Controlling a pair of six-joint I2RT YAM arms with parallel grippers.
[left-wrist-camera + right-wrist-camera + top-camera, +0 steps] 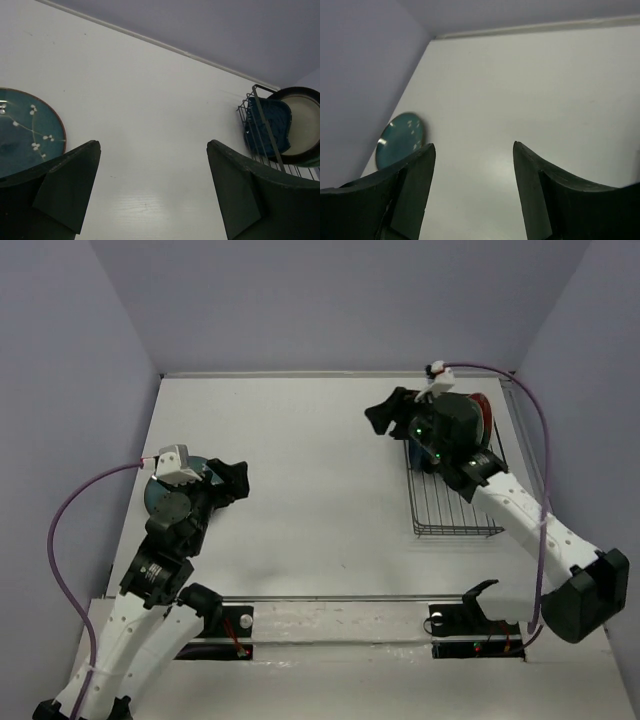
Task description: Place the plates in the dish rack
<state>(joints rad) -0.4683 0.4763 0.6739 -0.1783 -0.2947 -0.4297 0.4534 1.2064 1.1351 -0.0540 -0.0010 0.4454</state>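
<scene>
A teal plate with white blossom sprigs (25,131) lies flat on the white table at the left; it also shows in the top view (152,498) and the right wrist view (400,141). My left gripper (238,480) hovers just right of it, open and empty. The grey wire dish rack (455,522) stands at the right. In the left wrist view the rack (260,107) holds a dark-blue leaf-shaped plate (267,125) and a cream plate with a brown rim (304,120) on edge. A red plate rim (485,412) shows at the rack's far end. My right gripper (385,410) is open and empty, left of the rack's far end.
The right arm lies over the rack and hides most of its far half. Lilac walls close the table at the back, left and right. The arm bases and a metal rail run along the near edge (350,600).
</scene>
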